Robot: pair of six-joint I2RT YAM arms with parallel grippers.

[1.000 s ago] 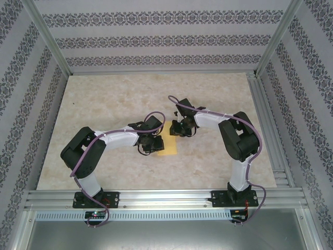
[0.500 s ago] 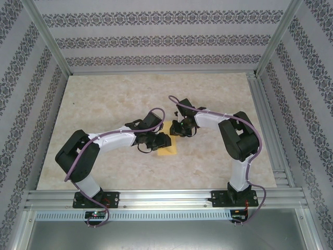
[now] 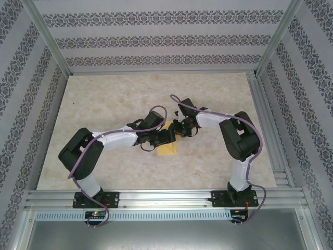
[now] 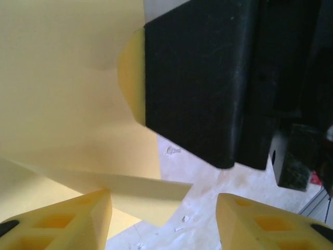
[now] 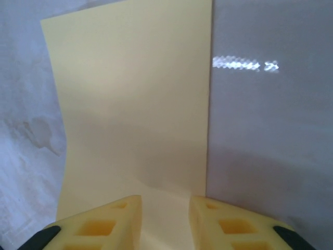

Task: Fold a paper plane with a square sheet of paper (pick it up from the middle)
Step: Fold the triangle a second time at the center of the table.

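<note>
Folded yellow sheet of paper (image 3: 167, 150) lying near the middle of the surface (image 3: 104, 99).
Left pincer (image 4: 164, 200) wide apart, with a creased flap of the sheet poking into the gap beside one finger and a black block (image 4: 208, 78) close ahead against the sheet; right pincer (image 5: 165, 203) narrowly apart, clamped on nothing, with the sheet's flat face running down between its tips.

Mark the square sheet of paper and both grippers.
square sheet of paper (image 5: 135, 104), right wrist view, middle of its face
left gripper (image 4: 164, 211), left wrist view, midway between fingertips
right gripper (image 5: 165, 205), right wrist view, midway between fingertips
</note>
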